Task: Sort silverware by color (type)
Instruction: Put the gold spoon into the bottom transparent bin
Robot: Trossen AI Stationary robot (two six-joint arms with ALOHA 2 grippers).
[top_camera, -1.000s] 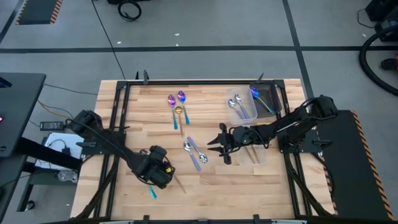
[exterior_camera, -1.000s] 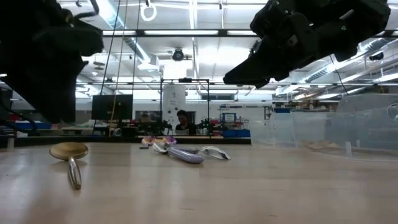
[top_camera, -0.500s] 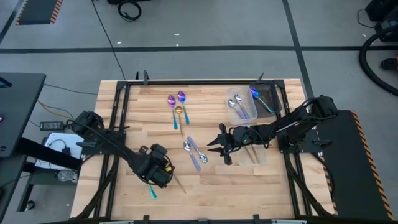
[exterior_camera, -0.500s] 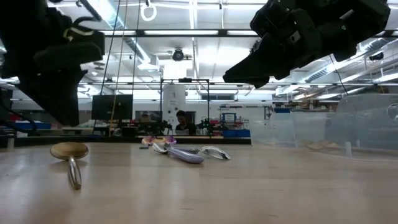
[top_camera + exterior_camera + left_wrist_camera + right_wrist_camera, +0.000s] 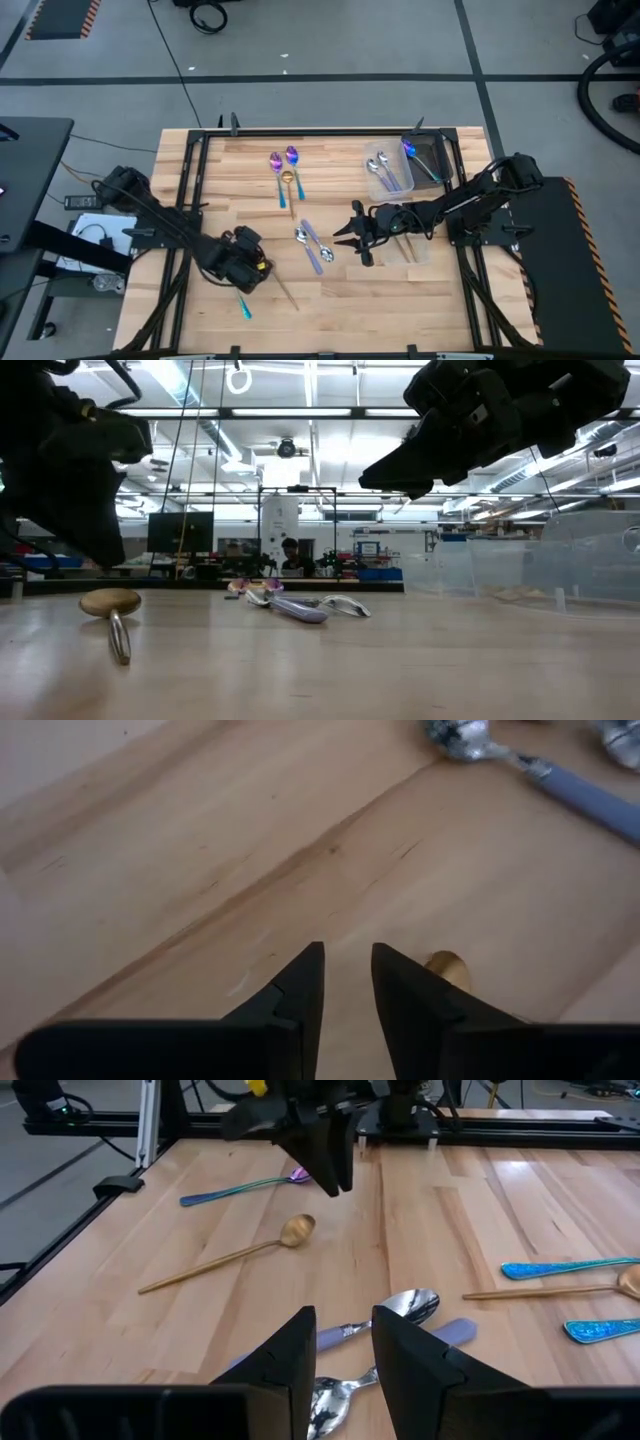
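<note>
A slim gold metal spoon (image 5: 282, 288) lies near the wooden table's (image 5: 330, 310) front edge. Just beside it hovers the left gripper (image 5: 347, 982), jaws narrowly apart, holding nothing. The right gripper (image 5: 343, 1342), jaws narrowly parted and empty, hangs mid-table above silver spoons (image 5: 385, 1312).

1. The left arm reaches in from the table's left edge toward the front of the table.
2. The left gripper (image 5: 243, 272) hangs low over the wood, its fingers (image 5: 300, 982) a narrow gap apart, holding nothing.
3. The right arm stretches in from the right side.
4. The right gripper (image 5: 357, 236) hovers mid-table, fingers (image 5: 290, 1355) slightly parted, empty.
</note>
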